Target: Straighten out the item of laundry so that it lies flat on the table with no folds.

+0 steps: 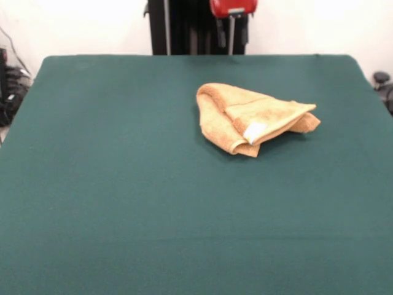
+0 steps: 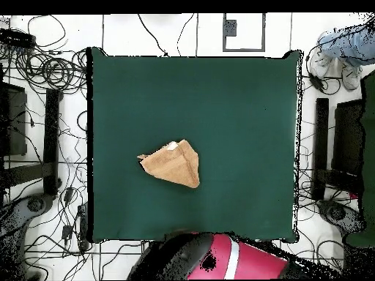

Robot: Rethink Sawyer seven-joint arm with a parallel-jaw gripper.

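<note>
The item of laundry is a tan-orange towel, folded over on itself in a rumpled triangle. It lies on the green table, right of centre toward the far side. Its white tag shows at the near fold. In the overhead view the towel lies a little left of the table's centre. My gripper is drawn back at the top edge, behind the table's far side and well clear of the towel. The red arm shows at the overhead view's bottom.
The black pedestal stands behind the far table edge. Cables and dark equipment lie on the floor at both sides. A person's legs and shoes show at the overhead view's upper right corner.
</note>
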